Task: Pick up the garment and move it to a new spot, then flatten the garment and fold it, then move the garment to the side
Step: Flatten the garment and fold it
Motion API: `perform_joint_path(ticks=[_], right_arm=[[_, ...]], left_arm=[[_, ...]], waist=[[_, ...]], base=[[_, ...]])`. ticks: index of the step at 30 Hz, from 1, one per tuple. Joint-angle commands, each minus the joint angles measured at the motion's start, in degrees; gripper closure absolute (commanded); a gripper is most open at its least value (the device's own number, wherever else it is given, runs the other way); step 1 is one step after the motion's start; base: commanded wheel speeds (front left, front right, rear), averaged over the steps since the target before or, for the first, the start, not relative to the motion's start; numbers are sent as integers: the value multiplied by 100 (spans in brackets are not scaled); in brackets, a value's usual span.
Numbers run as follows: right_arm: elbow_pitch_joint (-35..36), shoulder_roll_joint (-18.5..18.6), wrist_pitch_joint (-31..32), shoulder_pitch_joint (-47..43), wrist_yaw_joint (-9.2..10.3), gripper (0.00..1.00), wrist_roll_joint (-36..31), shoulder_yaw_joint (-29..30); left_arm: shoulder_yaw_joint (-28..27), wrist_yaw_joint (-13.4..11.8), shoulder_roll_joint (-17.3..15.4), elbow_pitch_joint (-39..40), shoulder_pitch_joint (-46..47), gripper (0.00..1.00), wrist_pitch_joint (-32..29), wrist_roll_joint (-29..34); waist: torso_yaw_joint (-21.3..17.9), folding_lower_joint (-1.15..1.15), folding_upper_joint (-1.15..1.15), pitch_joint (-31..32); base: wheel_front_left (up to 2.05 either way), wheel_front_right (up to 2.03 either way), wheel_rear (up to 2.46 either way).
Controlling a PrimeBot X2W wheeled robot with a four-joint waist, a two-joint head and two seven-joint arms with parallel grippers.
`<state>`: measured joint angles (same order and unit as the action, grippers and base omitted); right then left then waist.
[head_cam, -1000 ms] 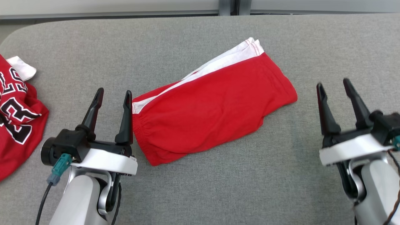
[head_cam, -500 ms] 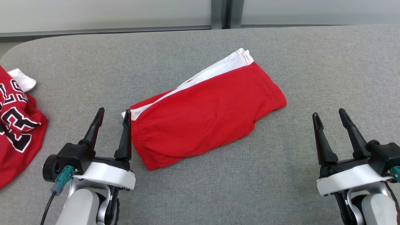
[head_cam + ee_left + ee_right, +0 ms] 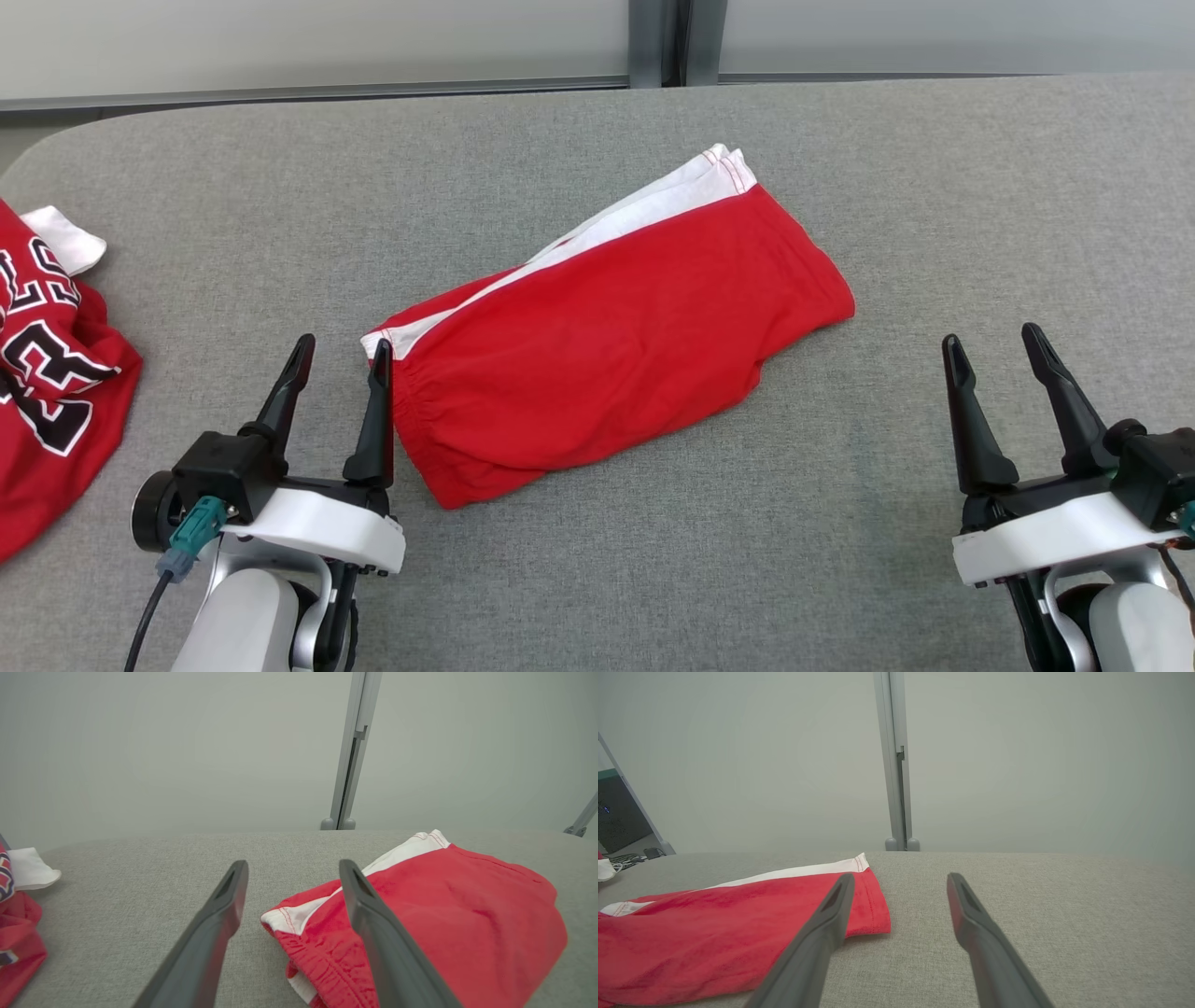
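Left end effector (image 3: 342,343) stands wide open and empty, its inner finger right at the elastic waistband end of the garment (image 3: 607,345), and the right end effector (image 3: 991,338) is spread wide too, holding nothing, well apart from the cloth's other end. The garment, red shorts with a white side stripe, lies folded and slanted across the middle of the grey fabric-covered tabletop (image 3: 597,579), with a crumpled red jersey (image 3: 47,373) at the left edge. Behind the tabletop's rounded corner runs a pale panel wall (image 3: 280,37), split by a grey metal post (image 3: 665,42).
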<state>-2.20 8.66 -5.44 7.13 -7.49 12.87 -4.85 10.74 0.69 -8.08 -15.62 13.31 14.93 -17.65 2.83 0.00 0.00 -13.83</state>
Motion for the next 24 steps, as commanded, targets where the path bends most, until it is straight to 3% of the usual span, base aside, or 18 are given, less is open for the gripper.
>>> perform_joint_path(ticks=[1, 12, 24], right_arm=[[40, 16, 7, 0, 0, 0, -49, 8], [-333, 225, 73, 391, 0, 0, -30, -35], [-2145, 552, -87, 1639, 0, 0, 220, -362]], left_arm=[[4, -13, -26, -20, 62, 0, 8, -18], [107, -3, 83, 14, 370, 0, 20, -23], [202, 136, 352, -29, 810, 0, 31, 6]], waist=[[6, 0, 0, -13], [314, 0, 0, -327], [860, 0, 0, -852]], base=[[0, 0, 0], [0, 0, 0], [0, 0, 0]])
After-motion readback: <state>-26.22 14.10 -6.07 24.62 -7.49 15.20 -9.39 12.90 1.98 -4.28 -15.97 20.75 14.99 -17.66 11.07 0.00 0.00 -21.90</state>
